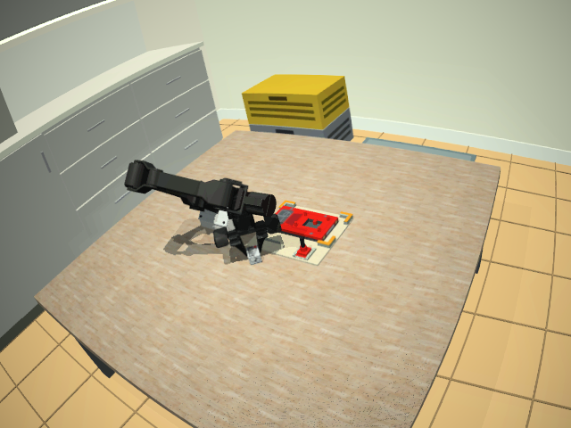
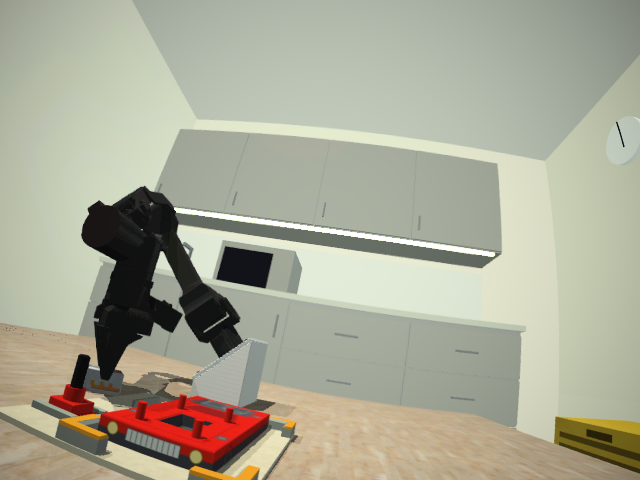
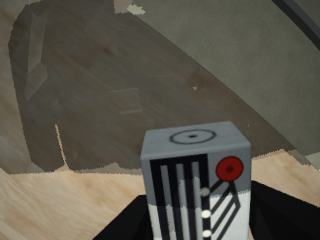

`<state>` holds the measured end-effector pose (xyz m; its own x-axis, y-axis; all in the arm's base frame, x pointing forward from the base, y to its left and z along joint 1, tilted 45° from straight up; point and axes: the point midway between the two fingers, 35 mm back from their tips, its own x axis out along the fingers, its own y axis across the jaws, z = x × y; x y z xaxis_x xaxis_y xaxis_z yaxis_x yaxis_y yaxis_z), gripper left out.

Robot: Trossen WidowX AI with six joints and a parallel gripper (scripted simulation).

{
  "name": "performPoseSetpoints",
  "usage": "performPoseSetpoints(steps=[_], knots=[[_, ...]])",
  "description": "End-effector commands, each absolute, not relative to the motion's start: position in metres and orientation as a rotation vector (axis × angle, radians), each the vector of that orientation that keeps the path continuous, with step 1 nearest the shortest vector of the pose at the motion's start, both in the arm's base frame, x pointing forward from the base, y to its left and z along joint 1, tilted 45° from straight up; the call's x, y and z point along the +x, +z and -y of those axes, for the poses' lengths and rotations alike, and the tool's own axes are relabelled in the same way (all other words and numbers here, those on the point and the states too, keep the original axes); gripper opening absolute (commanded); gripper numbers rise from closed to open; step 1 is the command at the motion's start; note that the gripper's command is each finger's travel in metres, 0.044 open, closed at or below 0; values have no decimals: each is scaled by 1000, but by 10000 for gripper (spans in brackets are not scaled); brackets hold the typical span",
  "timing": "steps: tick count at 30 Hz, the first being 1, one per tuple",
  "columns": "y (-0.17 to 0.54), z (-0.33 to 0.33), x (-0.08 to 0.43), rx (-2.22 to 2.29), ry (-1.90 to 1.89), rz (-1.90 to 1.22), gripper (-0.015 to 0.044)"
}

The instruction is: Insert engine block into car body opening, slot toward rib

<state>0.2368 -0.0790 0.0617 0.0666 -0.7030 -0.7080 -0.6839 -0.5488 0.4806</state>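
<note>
The grey engine block [image 1: 253, 258] [image 2: 118, 381] [image 3: 196, 138] stands upright on the table beside the cream mat. Its face with dark stripes and a red disc shows in the wrist view. My gripper [image 1: 252, 251] [image 2: 107, 375] [image 3: 197, 199] points down, shut on the engine block, with one black finger against each side. The red car body [image 1: 294, 226] [image 2: 235, 432] lies flat on the mat, away from the gripper. Its square opening [image 1: 310, 224] [image 2: 181, 422] is free of the block. The rib cannot be made out clearly.
A red base with a black post [image 1: 302, 242] [image 2: 80, 370] stands on the cream mat [image 1: 318, 259] [image 2: 31, 422] beside the car body. Orange-topped corner brackets [image 1: 326, 241] [image 2: 82, 432] surround the body. A white wedge [image 2: 250, 374] stands behind it in the exterior view.
</note>
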Motion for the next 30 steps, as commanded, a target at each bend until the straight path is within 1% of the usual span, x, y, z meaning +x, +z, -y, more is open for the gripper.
performPoseSetpoints(steps=[1,3,7,30], knots=[[61,80,237,2278,-1531,1482,118],[61,80,237,2278,-1531,1482,105],[64,76,238,2279,-1533,1481,0],[112,26,237,2285,-1552,1470,0]])
